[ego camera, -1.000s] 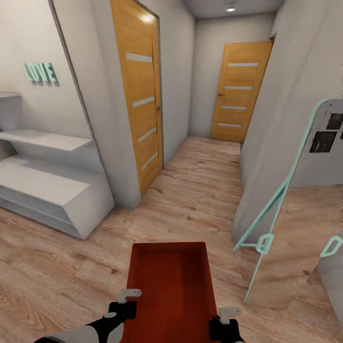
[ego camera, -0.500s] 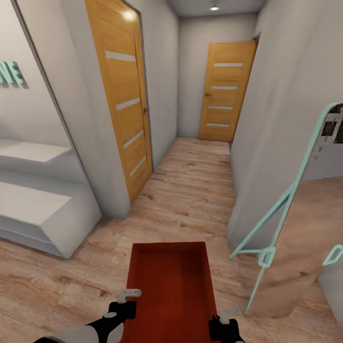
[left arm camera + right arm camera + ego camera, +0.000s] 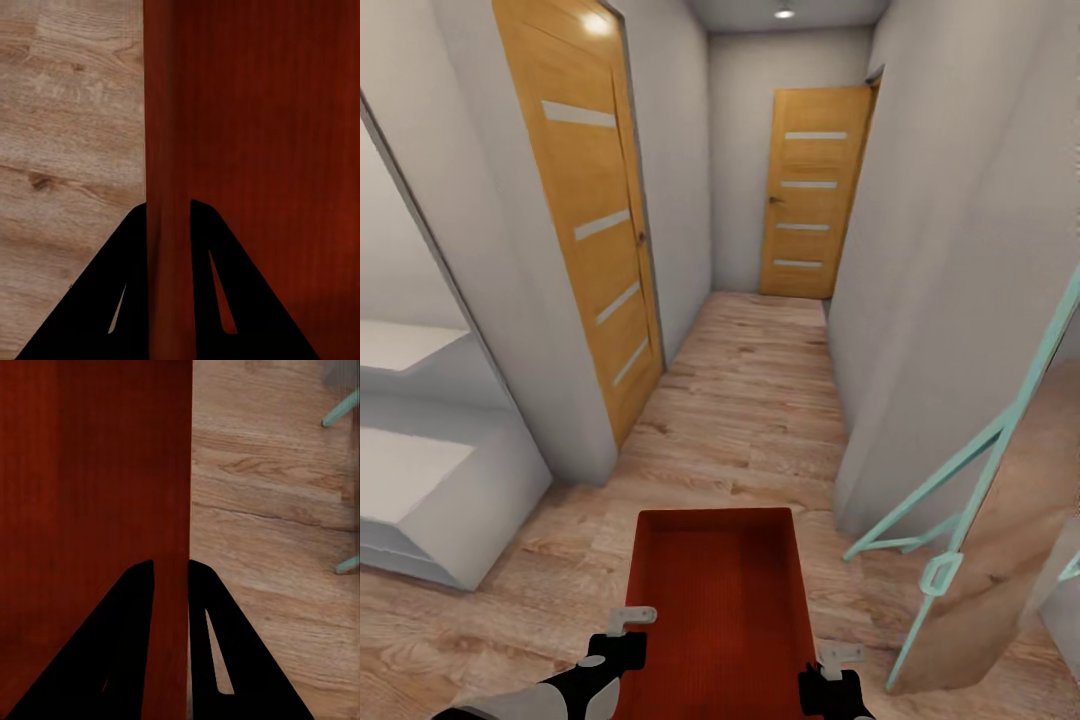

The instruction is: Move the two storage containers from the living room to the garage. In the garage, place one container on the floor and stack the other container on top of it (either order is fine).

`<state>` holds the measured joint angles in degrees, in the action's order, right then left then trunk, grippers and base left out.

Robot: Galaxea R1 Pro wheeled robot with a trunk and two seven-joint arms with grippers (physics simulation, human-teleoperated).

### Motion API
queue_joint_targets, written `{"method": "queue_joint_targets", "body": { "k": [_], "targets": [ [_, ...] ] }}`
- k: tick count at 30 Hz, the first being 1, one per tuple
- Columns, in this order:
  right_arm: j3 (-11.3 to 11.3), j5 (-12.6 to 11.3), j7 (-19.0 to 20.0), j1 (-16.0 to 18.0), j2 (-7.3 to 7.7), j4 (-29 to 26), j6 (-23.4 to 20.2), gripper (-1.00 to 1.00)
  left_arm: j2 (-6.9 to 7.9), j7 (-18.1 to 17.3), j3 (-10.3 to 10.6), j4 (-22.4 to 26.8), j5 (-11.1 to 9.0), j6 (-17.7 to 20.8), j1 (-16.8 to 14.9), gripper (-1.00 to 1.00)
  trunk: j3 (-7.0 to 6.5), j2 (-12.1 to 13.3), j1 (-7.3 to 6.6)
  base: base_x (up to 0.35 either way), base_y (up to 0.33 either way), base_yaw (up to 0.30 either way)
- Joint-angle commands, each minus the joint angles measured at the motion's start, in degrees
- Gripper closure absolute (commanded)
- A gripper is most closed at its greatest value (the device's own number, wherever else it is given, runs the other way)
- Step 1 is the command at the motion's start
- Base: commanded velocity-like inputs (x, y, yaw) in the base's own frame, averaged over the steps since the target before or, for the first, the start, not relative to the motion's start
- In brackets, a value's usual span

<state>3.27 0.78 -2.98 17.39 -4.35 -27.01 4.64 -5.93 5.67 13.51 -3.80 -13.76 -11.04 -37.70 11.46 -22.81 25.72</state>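
Gripping container (image 3: 717,600) walls, both hands

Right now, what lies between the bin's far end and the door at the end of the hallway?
Bare wood-plank floor, in the head view: nothing stands between the bin and the far door.

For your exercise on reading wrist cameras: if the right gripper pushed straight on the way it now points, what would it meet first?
The right gripper already straddles the side wall of the orange-red plastic storage container, so that wall lies directly ahead. Beyond it is probably the light wood-plank floor, though depth is unclear.
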Motion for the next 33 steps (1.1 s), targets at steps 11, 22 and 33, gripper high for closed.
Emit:
{"method": "queue_joint_targets", "body": {
  "k": [11, 22, 33],
  "targets": [
    [1.4, 1.8, 1.2, 0.0, 1.10, 0.1, 0.1, 1.00, 0.46, 0.3, -1.1, -0.2, 0.5, -0.3, -0.2, 1.00, 0.11, -0.1, 0.06, 0.315, 0.080, -0.253],
    [1.4, 1.8, 1.2, 0.0, 1.10, 0.1, 0.0, 1.00, 0.81, 0.2, -1.1, -0.2, 0.5, -0.3, -0.2, 1.00, 0.11, -0.1, 0.06, 0.315, 0.095, -0.253],
    [1.4, 1.8, 1.1, 0.0, 1.10, 0.1, 0.0, 1.00, 0.84, 0.2, -1.1, -0.1, 0.5, -0.3, -0.2, 1.00, 0.11, -0.1, 0.06, 0.312, 0.163, -0.052]
  ]
}}
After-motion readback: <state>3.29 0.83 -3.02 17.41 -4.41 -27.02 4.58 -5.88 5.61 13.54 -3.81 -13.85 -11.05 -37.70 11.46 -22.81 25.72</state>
